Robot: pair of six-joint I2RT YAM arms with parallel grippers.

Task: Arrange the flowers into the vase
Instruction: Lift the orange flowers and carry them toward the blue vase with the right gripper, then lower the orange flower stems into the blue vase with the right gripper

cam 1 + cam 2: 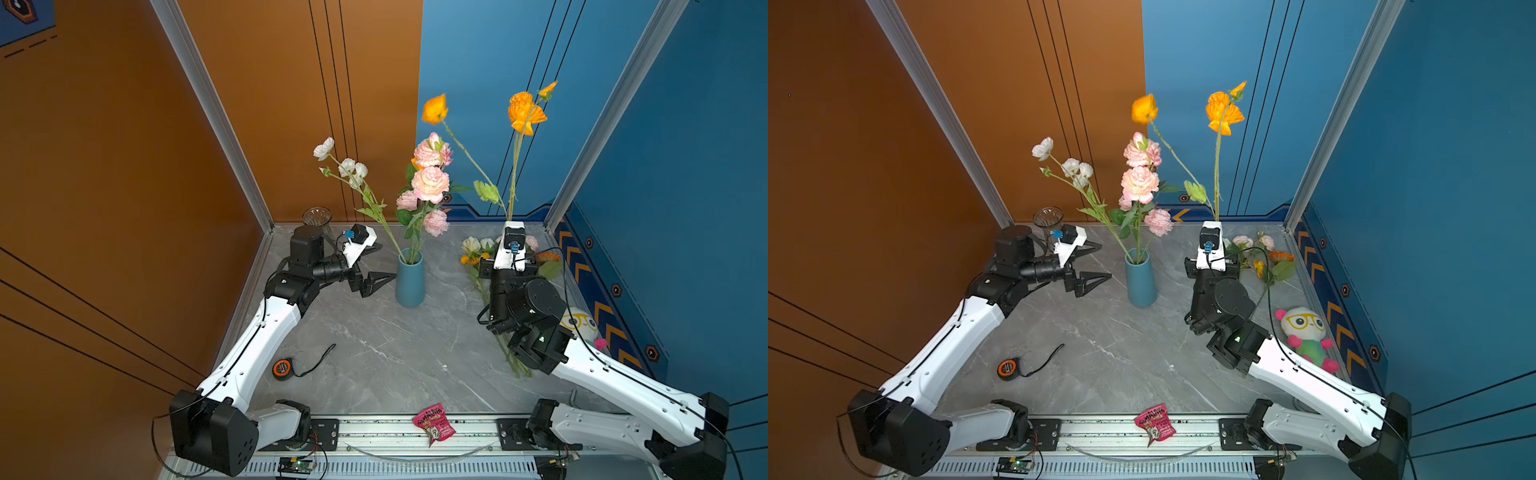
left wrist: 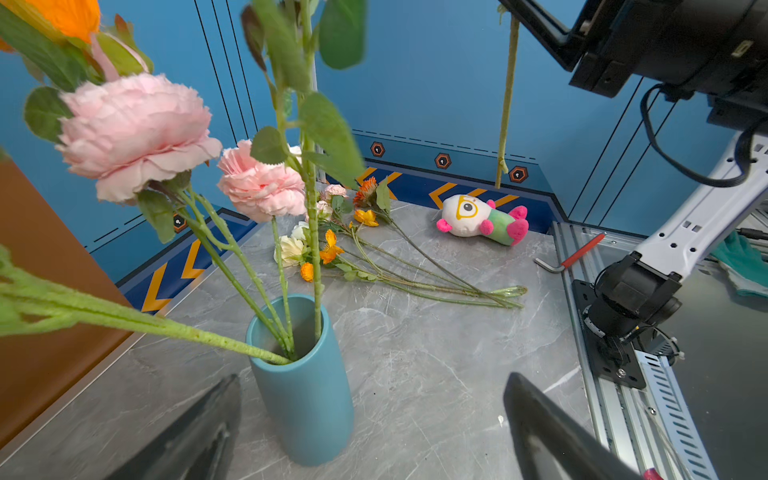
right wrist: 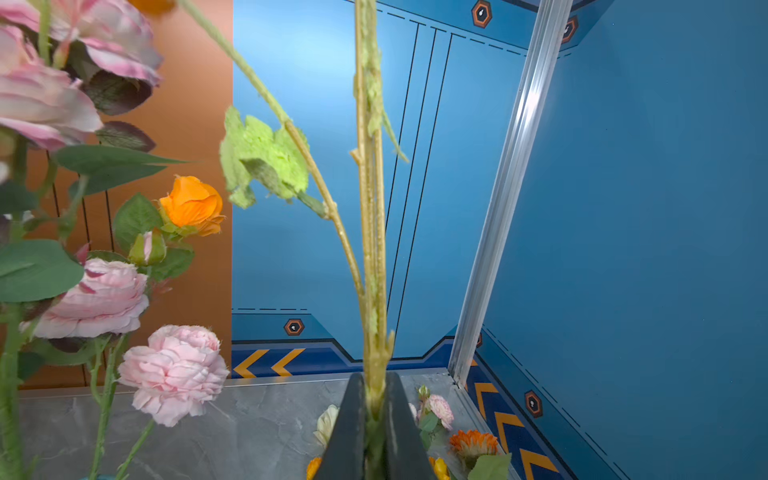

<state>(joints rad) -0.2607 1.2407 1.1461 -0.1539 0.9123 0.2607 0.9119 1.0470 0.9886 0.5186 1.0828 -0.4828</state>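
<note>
The step in hand looks like carrying the tall green-stemmed spray of orange blooms (image 1: 525, 112) over to the slim teal ceramic vase (image 1: 409, 282), which stands on the grey marble-look table (image 1: 395, 353) toward the middle of its far edge.

To do it well, I would:
- keep the stem upright and raise its foot above the vase rim before crossing
- come in on the open side of the mouth, since the white flowers (image 1: 347, 168) and pink flowers (image 1: 430, 183) already lean there
- watch that the spray's 2 branches do not snag the pink heads

The right gripper (image 3: 376, 399) is nearly closed, pinching that stem low down, over the table's far right part. Loose flowers (image 2: 374, 257) lie below it near the far right corner.

The left gripper (image 1: 388, 261) is spread wide and empty, just beside the vase without touching it.
</note>
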